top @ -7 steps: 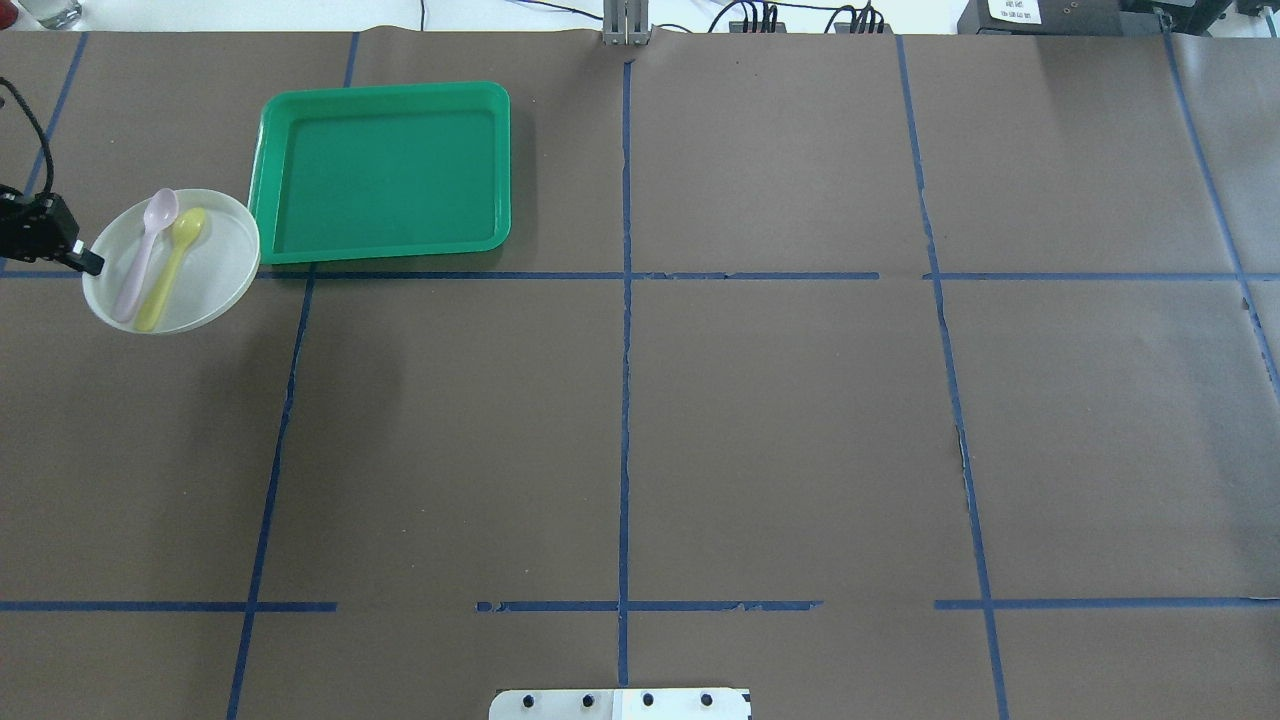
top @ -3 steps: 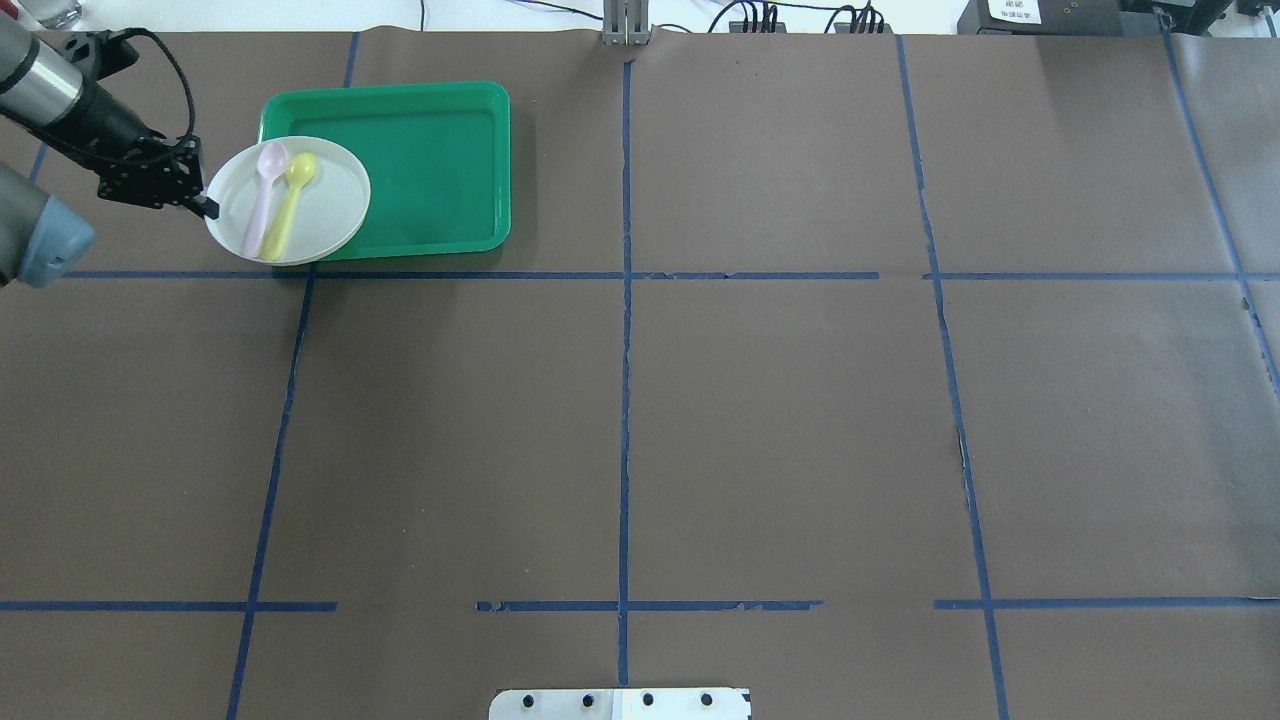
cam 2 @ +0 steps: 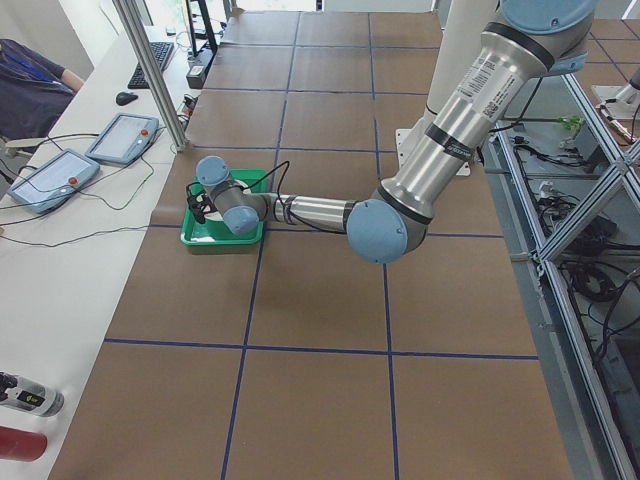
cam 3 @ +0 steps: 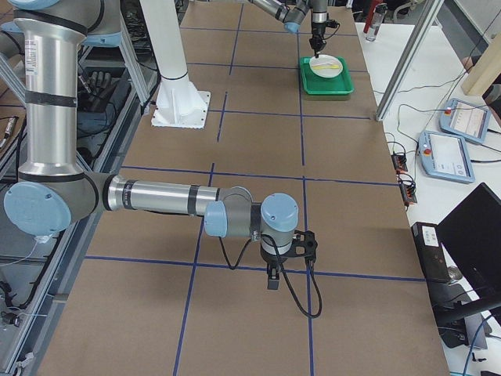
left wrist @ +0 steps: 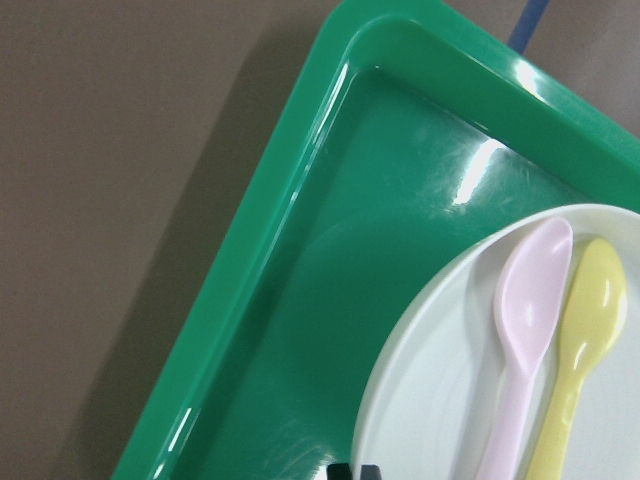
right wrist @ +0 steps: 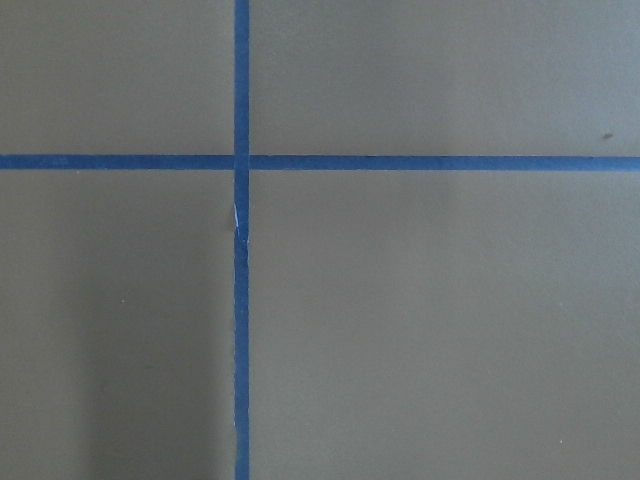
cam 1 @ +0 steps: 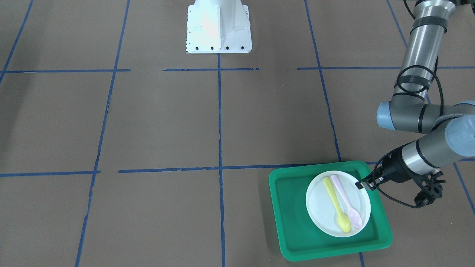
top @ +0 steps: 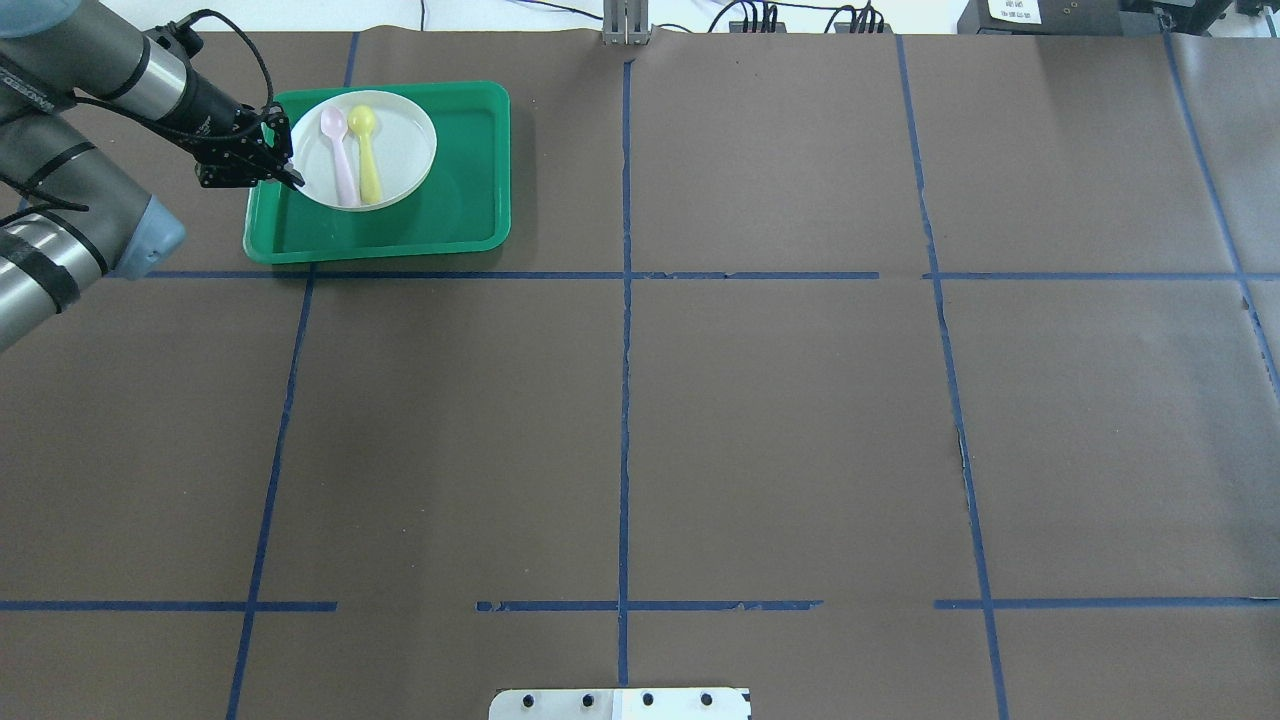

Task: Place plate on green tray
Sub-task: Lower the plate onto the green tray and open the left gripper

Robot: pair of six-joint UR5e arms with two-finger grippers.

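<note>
A white plate carries a pink spoon and a yellow spoon. It is over the far left part of the green tray. My left gripper is shut on the plate's left rim. The front-facing view shows the same grip, with the gripper on the plate above the tray. I cannot tell whether the plate touches the tray floor. The left wrist view shows the tray and the plate. My right gripper shows only in the exterior right view, so I cannot tell its state.
Brown table paper with blue tape lines covers the table. The robot base stands at the table's near middle. Cables and boxes lie beyond the far edge. The right wrist view shows only paper and a tape cross.
My left gripper has carried the plate with both spoons from the table left of the tray, rightwards and away, to over the tray's far left part.
</note>
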